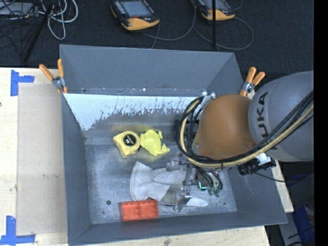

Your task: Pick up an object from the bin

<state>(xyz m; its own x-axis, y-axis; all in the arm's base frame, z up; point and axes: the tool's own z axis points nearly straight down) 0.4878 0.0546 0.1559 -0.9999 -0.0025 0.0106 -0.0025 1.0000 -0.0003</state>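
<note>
Nearest the camera, a flat red block (138, 209) lies close to the near wall of the bin (77, 152), its long side parallel to that wall. Just beyond it, almost touching its far edge, sprawls a white cloth (146, 182) — limp and glove-like, in the near middle of the floor. Its long axis runs left to right across the bin, dipping a little toward the near wall at the right end. The broad end is at the left. The narrower end points right and passes beneath the gripper (184, 188).

The gripper stands low over that right-hand end of the cloth, right on it or just above it. Metal parts and shadow crowd together there, and I cannot tell whether the gripper is spread or pressed together, nor whether it has the cloth pinched.

Farther back and to the left, well apart from the gripper, a yellow tape measure (126, 141) with a dark round face touches a yellow crumpled piece (155, 143) on its right. Any writing on either is too small to read.

Above the gripper sits the orange-brown cover (223, 127), ringed by black and yellow cables (187, 132). The grey arm (287, 117) behind it carries the letters "UKA" — the start of the word is hidden.
</note>
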